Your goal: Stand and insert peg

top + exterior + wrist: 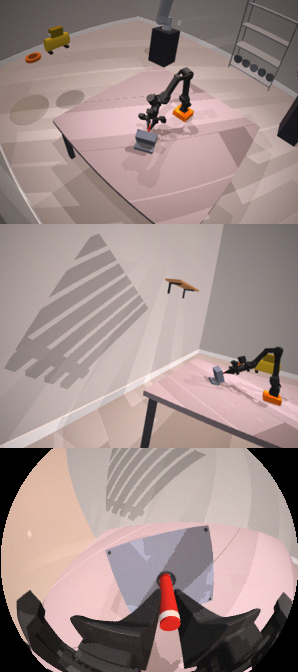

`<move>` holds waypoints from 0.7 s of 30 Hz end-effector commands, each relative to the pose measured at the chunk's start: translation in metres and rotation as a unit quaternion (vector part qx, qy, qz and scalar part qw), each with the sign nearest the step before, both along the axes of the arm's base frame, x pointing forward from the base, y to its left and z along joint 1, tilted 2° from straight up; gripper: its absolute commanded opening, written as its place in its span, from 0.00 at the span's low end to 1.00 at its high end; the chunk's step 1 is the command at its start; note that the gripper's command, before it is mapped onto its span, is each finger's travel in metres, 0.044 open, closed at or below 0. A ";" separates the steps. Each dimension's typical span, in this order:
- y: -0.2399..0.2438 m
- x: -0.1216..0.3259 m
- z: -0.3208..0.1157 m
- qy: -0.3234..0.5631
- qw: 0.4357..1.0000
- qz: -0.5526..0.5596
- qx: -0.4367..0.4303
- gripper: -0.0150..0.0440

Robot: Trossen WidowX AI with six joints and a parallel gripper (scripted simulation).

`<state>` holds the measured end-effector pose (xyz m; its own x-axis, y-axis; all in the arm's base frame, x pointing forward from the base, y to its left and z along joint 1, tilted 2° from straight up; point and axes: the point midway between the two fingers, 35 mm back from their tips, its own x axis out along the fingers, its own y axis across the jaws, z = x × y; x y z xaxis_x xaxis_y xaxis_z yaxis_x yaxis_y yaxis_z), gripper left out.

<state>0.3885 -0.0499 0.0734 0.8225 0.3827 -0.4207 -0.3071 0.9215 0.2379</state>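
Observation:
The red peg (168,598) (149,128) is held between the fingertips of my gripper (166,592) (150,126) (227,372), which is shut on it. Its white-banded end points back toward the wrist camera, and its plain end is at the dark round hole (165,579) in the face of the grey-blue sloped panel (135,565) (145,137) (218,374). How deep the plain end sits in the hole cannot be told. The fingertips are a short way in front of the panel face.
The panel stands on the pink table (185,160) (185,395), on a flat foot plate (144,148). The arm's orange base (183,114) (271,398) is on the same table. Dark screws mark the panel's corners.

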 end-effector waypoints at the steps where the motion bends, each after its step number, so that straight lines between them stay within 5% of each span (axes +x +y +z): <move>1: 0.000 0.003 0.001 -0.002 1.000 -0.002 0.000 0.25; 21: 0.003 0.009 -0.002 -0.003 1.000 -0.002 0.000 0.25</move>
